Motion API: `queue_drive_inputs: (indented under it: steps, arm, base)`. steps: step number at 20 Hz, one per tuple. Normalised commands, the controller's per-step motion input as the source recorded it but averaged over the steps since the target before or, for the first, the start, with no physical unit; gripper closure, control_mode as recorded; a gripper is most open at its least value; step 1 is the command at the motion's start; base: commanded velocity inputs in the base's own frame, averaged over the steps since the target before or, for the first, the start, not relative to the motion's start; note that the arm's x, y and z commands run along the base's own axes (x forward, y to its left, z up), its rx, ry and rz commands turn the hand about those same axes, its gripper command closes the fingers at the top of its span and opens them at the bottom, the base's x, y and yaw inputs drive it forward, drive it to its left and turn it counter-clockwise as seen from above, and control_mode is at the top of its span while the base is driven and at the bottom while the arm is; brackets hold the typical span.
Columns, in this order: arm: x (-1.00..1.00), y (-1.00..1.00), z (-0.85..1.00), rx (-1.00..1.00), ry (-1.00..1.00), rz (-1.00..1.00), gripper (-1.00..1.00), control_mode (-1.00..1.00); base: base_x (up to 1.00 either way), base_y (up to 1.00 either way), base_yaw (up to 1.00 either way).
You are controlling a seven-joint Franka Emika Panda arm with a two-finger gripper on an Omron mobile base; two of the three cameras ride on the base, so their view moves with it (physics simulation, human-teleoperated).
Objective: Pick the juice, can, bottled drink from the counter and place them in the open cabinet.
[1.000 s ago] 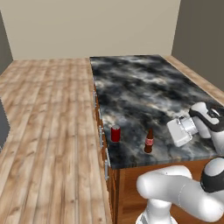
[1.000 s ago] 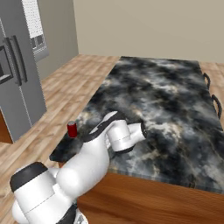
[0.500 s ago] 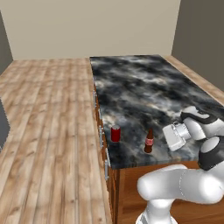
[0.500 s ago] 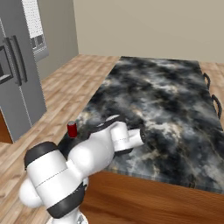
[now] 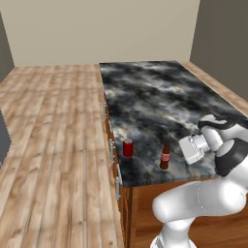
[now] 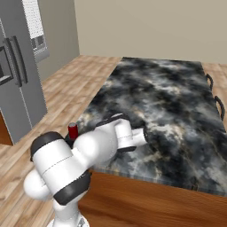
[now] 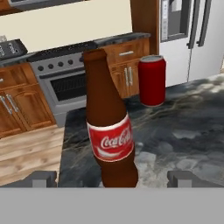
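Observation:
The bottled drink (image 7: 107,127), a slim dark brown bottle with a red label, stands upright on the marbled counter (image 5: 155,97) close to its front edge. It is also the bottled drink (image 5: 165,156) seen from the left base. My gripper (image 7: 113,179) is open and level with the bottle's base, which sits just ahead between the two fingertips (image 7: 43,178), untouched. From the left base my gripper (image 5: 184,151) is just right of the bottle. The red can (image 5: 128,147) stands a little left of the bottle; the can (image 7: 152,81) lies beyond it. The can (image 6: 72,130) peeks out behind my arm. The juice and the open cabinet are out of view.
A grey fridge (image 6: 17,80) stands left of the counter across wooden floor (image 5: 53,145). Drawers with silver handles (image 5: 112,145) run under the counter's left edge. In the hand view a stove (image 7: 65,83) and wooden cupboards stand beyond the counter.
My hand has slid a little left along the counter toward the brown bottle and the elbow has risen. The gripper stays open; bottle and can have not moved.

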Motion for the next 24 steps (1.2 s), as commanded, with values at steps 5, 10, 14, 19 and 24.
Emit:
queue_drive_inputs:
  steps: [5,10,14,19,24]
  arm:
    - [0.05,0.00,-0.06,0.00,0.00,0.00,-1.00,-1.00]
    - [-0.11,0.03,-0.26,0.00,0.00,0.00,-1.00,-1.00]
    - [-0.04,0.14,-0.18,0.00,0.00,0.00,-1.00,-1.00]
    - [0.03,0.24,-0.04,0.00,0.00,0.00,-1.00,-1.00]
    - [0.02,0.16,0.00,0.00,0.00,0.00,-1.00,-1.00]
  base:
    - [0.00,0.00,0.00]
    - [0.00,0.00,0.00]
    - [0.00,0.00,0.00]
    - [0.00,0.00,0.00]
    - [0.00,0.00,0.00]
